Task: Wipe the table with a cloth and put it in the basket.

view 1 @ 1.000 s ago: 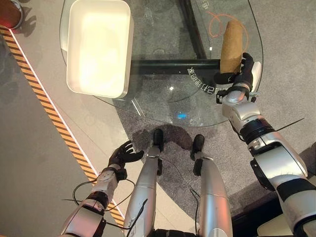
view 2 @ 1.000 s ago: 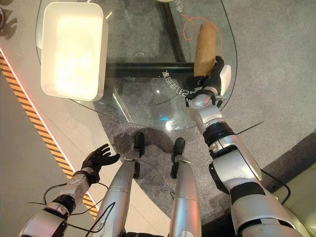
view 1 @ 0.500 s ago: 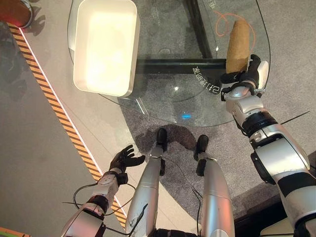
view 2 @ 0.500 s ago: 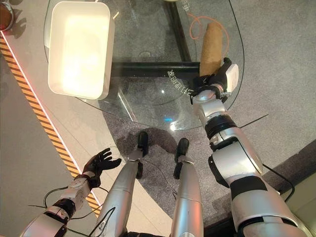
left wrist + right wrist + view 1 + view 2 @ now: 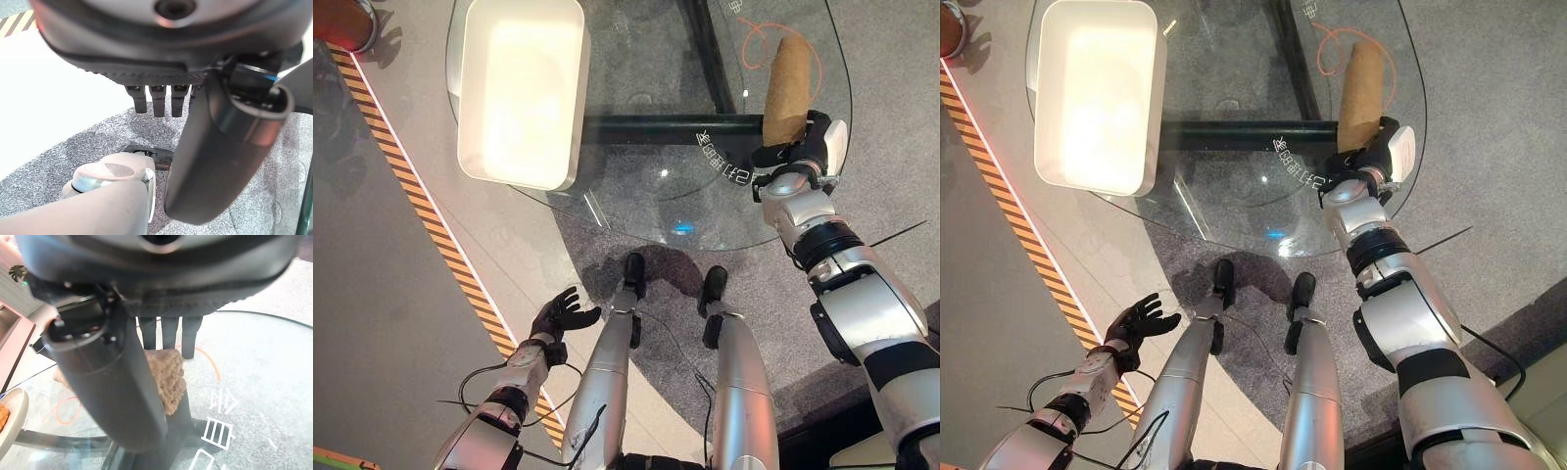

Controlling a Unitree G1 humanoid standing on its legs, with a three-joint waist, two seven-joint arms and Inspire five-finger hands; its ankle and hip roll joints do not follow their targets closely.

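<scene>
Nearest, at about 7 o'clock in the head views, the left hand hangs low beside the body above the grey floor, fingers spread and relaxed, holding nothing; it is well clear of the desk. A striped orange and black line runs across the floor from 10 o'clock toward 7 o'clock, passing close by that hand.

Farther out, the round glass desk fills the upper middle, its near rim curving from 10 o'clock round to 3 o'clock. At about 2 o'clock the right hand rests at the desk's right edge, its fingers lying on the near end of the tan cloth; the right wrist view shows the fingers straight over the cloth, thumb alongside, not curled round it. The cloth is a long roll, reaching away toward 1 o'clock, close to the desk's right rim and lying across an orange scribbled ring.

At 11 o'clock the white basket sits on the desk's left side, its near corner overhanging the rim. A wide stretch of bare glass lies between the basket and the cloth.
</scene>
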